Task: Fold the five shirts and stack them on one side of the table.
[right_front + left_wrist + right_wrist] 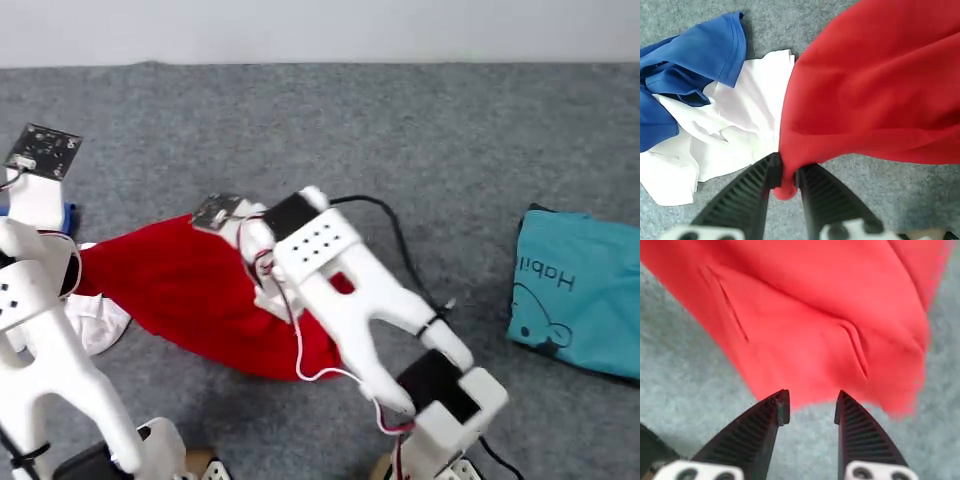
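A red shirt point(190, 290) lies stretched across the grey table left of centre. My left gripper point(785, 176) is shut on a bunched corner of the red shirt point(870, 85) at its left end. My right gripper point(811, 406) is open, just above the table at the edge of the red shirt point(805, 320), with nothing between its fingers. In the high view the right arm point(330, 270) reaches over the shirt's right part. A crumpled white shirt point(735, 130) and a blue shirt point(690, 60) lie beside the left gripper. A folded teal shirt point(580, 290) sits at the right.
The white shirt point(98, 325) lies at the left edge by the left arm point(35, 300). A black cable point(400, 240) runs from the right arm over the table. Bare grey table point(380, 130) spreads across the back and between the red and teal shirts.
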`<action>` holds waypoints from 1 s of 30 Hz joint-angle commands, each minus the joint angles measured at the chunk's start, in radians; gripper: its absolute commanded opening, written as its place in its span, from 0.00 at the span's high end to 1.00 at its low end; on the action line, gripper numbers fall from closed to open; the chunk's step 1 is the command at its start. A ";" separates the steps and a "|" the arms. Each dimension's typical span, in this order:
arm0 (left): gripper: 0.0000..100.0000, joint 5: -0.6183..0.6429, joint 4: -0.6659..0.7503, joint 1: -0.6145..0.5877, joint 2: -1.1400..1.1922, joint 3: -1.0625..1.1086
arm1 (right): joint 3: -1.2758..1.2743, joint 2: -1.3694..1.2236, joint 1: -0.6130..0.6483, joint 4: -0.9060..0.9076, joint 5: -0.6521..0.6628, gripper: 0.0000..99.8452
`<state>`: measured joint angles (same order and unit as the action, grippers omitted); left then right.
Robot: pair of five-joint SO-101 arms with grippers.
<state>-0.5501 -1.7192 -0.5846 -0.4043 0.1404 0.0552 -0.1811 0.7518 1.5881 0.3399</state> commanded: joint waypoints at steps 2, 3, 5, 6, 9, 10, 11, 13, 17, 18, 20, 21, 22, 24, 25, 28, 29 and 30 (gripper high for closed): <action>0.99 -0.009 -0.005 0.000 -0.005 -0.033 | 0.011 -0.073 -0.002 -0.082 -0.009 0.84; 0.99 -0.009 -0.006 0.000 -0.005 -0.033 | 0.011 -0.090 -0.008 -0.099 -0.008 0.84; 0.99 -0.009 -0.009 -0.002 -0.005 -0.033 | 0.011 -0.117 -0.012 -0.131 -0.003 0.84; 0.99 -0.009 -0.009 -0.002 -0.005 -0.033 | 0.011 -0.131 -0.016 -0.145 -0.002 0.84; 0.99 -0.009 -0.009 0.002 -0.005 -0.033 | 0.011 -0.154 -0.028 -0.188 -0.002 0.84; 0.99 -0.009 -0.009 0.003 -0.005 -0.033 | 0.011 -0.156 -0.039 -0.196 -0.002 0.84; 0.99 -0.009 -0.008 0.003 -0.005 -0.033 | 0.014 -0.156 -0.048 -0.200 -0.002 0.84; 0.99 -0.009 -0.006 0.003 -0.005 -0.033 | 0.057 -0.157 -0.059 -0.162 -0.002 0.84; 0.99 -0.009 -0.005 0.005 -0.005 -0.033 | 0.169 -0.159 -0.079 -0.047 0.000 0.84; 0.99 -0.009 -0.005 0.005 -0.005 -0.033 | 0.189 -0.165 -0.090 -0.038 0.000 0.84; 0.99 -0.009 -0.005 0.006 -0.002 -0.033 | 0.199 -0.179 -0.108 -0.053 0.000 0.84; 0.99 -0.009 -0.005 0.006 -0.002 -0.033 | 0.203 -0.193 -0.111 -0.061 0.002 0.84; 0.99 -0.009 -0.005 0.006 -0.002 -0.033 | 0.203 -0.206 -0.116 -0.067 0.002 0.84; 0.99 -0.009 -0.005 0.006 -0.002 -0.033 | 0.203 -0.243 -0.114 -0.071 0.002 0.84; 0.99 -0.009 -0.005 0.006 -0.003 -0.033 | 0.203 -0.260 -0.113 -0.071 -0.002 0.84; 0.99 -0.009 -0.005 0.006 -0.005 -0.033 | 0.204 -0.298 -0.097 -0.071 -0.006 0.84; 0.99 -0.009 -0.005 0.006 -0.005 -0.033 | 0.204 -0.305 -0.091 -0.071 -0.008 0.84; 0.99 -0.009 -0.005 0.006 -0.005 -0.033 | 0.204 -0.311 -0.087 -0.071 -0.008 0.84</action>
<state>-0.5501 -1.7192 -0.5846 -0.4012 0.1404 0.2056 -0.4956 0.6521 1.5205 0.3399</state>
